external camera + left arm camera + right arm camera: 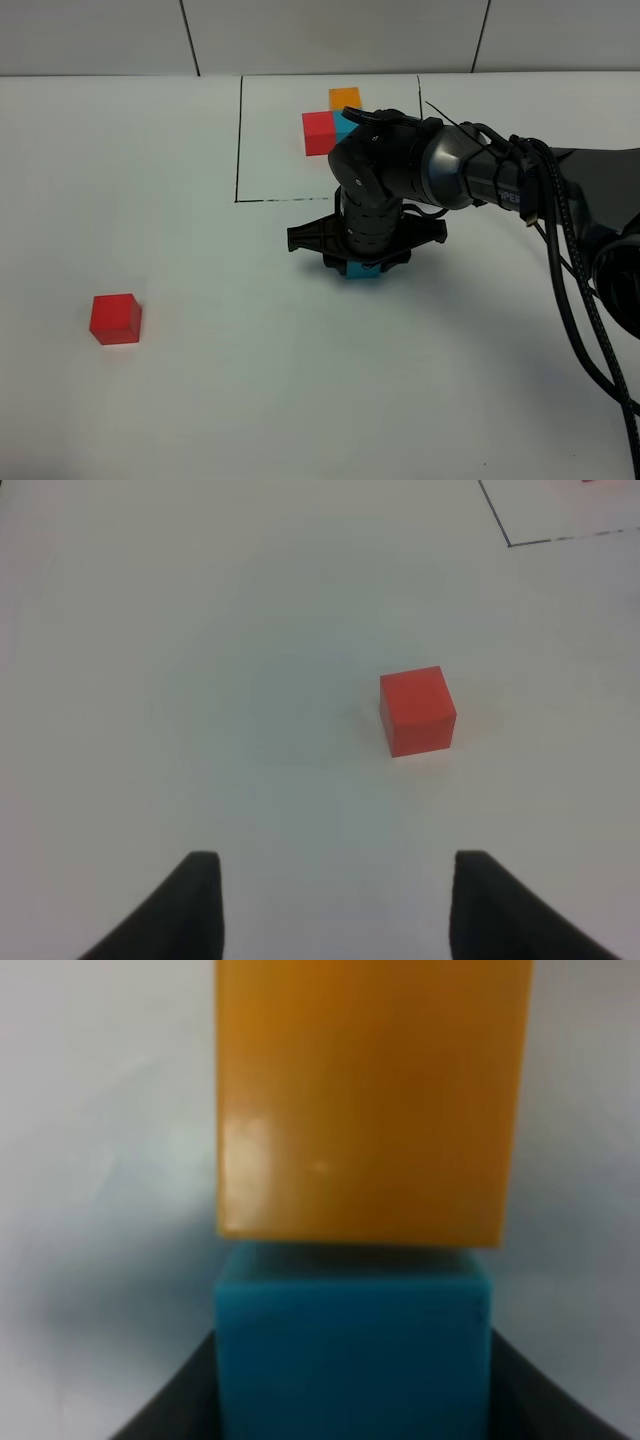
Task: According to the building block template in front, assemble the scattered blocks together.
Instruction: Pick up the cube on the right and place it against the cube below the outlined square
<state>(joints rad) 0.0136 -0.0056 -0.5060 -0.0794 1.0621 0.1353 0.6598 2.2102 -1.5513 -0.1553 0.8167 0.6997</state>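
The building block template sits at the back inside a thin black rectangle (240, 140): an orange cube (345, 97), a red cube (318, 132) and a blue cube (346, 126) partly hidden by my right arm. My right gripper (362, 262) points down in front of the rectangle, shut on the loose blue cube (362, 273). In the right wrist view the fingers (175, 1400) flank this blue cube (350, 1340), which touches the loose orange cube (370, 1100). The loose red cube (115, 318) lies far left. My left gripper (330, 900) is open, short of the red cube (417, 710).
The white table (250, 400) runs to a tiled wall at the back. My right arm and its cables (570, 260) cross the right side. A corner of the black rectangle (510, 542) shows in the left wrist view.
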